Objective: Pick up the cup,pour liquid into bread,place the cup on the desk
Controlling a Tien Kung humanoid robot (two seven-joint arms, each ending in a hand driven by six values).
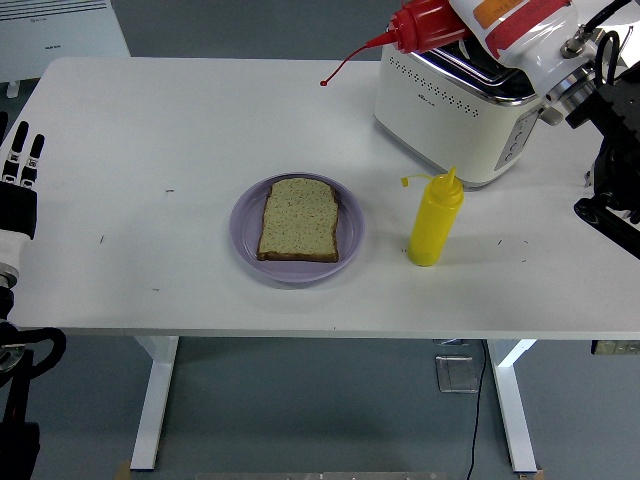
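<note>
Red plastic squeeze bottle point(425, 24) lay tilted in the right hand point(510, 22), gripped above the white toaster point(455, 115), far right of the bread slice point(299, 219) on its lilac plate point(350, 238). Left hand point(20, 165) rested at the table's left edge, fingers straight.

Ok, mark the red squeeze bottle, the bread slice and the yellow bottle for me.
red squeeze bottle point(428, 24): head view, on its red body beside the right hand.
bread slice point(299, 219): head view, centre of the slice's top face.
yellow bottle point(435, 224): head view, middle of its upright body.
</note>
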